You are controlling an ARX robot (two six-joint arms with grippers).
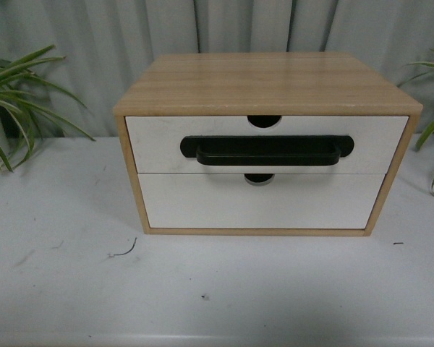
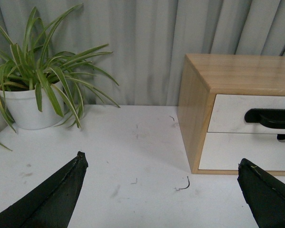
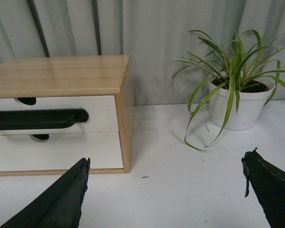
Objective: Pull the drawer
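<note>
A wooden cabinet stands on the white table. Its upper drawer is white-fronted, with a long black bar handle and a half-round notch in its top edge; it sits flush in the cabinet. Below it is a plain white drawer front without a handle. Neither arm shows in the front view. My left gripper hangs open over the table, left of the cabinet. My right gripper is open too, to the right of the cabinet, nothing between its fingers.
A potted plant in a white pot stands at the back left, another at the back right. Grey curtain hangs behind. A small dark wire scrap lies on the table in front.
</note>
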